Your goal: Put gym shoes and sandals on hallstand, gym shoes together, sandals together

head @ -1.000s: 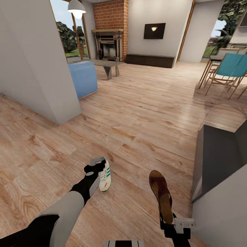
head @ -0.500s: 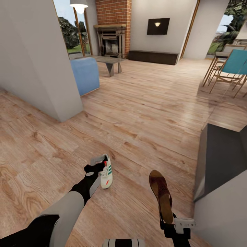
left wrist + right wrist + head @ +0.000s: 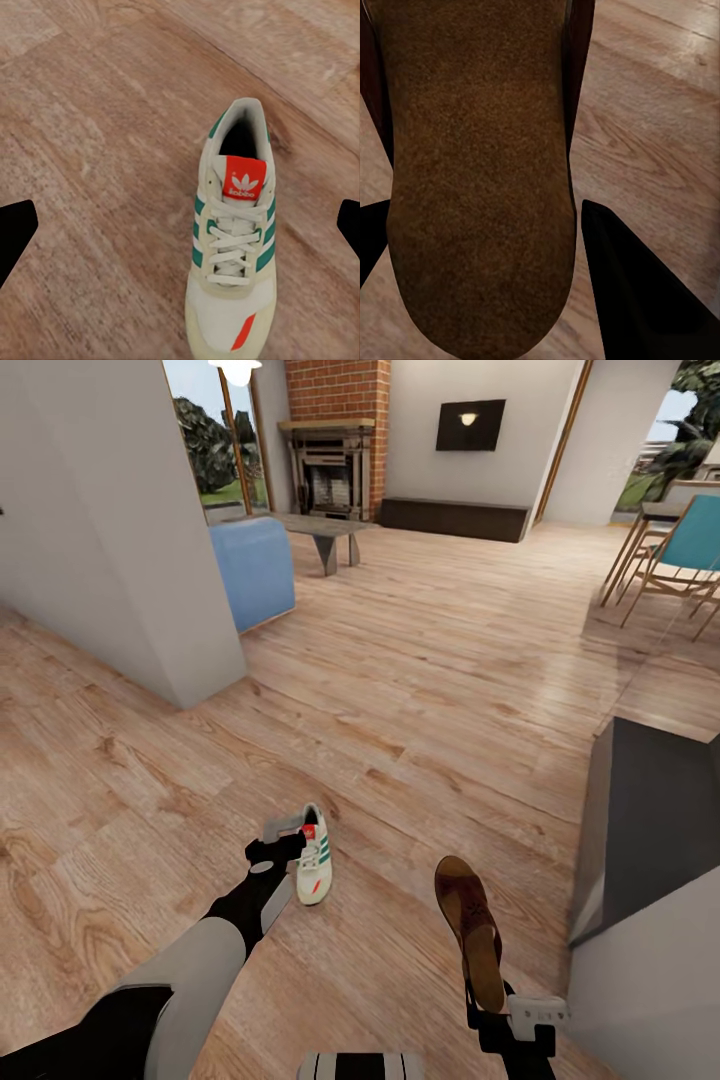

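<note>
A robot rolls across the light brown plank floor (image 3: 430,660) of an open living area, one shoe at each arm. At the left gripper (image 3: 285,843), a white gym shoe (image 3: 314,857) with green side stripes sits just in front of the fingers; in the left wrist view the gym shoe (image 3: 231,244) lies lengthwise between two dark fingertips (image 3: 15,232) that stand wide apart at the frame's edges, not visibly touching it — so whether this gripper actually grips the shoe cannot be told. The shoe's long axis runs across the gripper's line of sight. The right gripper (image 3: 500,1010) pinches the heel end of a dark brown sandal (image 3: 470,930), which points forward away from the robot; the right wrist view shows the sandal's sole (image 3: 472,172) close up, flanked by the dark fingers (image 3: 637,292). A red tongue patch on the gym shoe carries a white trefoil logo with small lettering, too blurred to read. A grey unit (image 3: 650,830), possibly the shoe rack, stands at the right, nearer the right arm.
</note>
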### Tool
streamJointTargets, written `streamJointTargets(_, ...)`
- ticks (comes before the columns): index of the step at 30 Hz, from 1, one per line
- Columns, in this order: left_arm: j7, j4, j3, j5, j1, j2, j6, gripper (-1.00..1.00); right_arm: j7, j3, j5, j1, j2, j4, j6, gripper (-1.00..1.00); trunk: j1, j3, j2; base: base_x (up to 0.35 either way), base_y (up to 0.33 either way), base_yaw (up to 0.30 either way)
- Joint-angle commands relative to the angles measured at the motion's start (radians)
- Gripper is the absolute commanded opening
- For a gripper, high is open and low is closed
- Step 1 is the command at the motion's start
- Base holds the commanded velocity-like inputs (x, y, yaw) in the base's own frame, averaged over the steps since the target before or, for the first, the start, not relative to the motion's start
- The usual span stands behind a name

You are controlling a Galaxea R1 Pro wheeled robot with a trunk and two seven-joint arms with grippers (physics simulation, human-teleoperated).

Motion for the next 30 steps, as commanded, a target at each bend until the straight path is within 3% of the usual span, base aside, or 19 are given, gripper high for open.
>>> streamJointTargets(1, 0.0, 0.0, 0.0, 0.0, 0.0, 0.0, 0.0, 1.0, 0.002, 0.0, -0.003, 0.0, 0.0, 0.0, -0.001, -1.0, 0.0, 0.0, 0.0, 0.0, 0.0, 0.014)
streamJointTargets(16, -0.001, -0.001, 0.0, 0.0, 0.0, 0.0, 0.0, 1.0, 0.002, 0.0, -0.003, 0.005, -0.001, -0.001, -0.006, -1.0, 0.0, -0.002, 0.0, 0.0, 0.0, 0.0)
streamJointTargets(30, -0.001, -0.001, 0.0, 0.0, 0.0, 0.0, 0.0, 1.0, 0.0, 0.0, -0.003, 0.005, -0.001, -0.002, -0.006, -1.0, 0.0, -0.002, 0.0, 0.0, 0.0, -0.129)
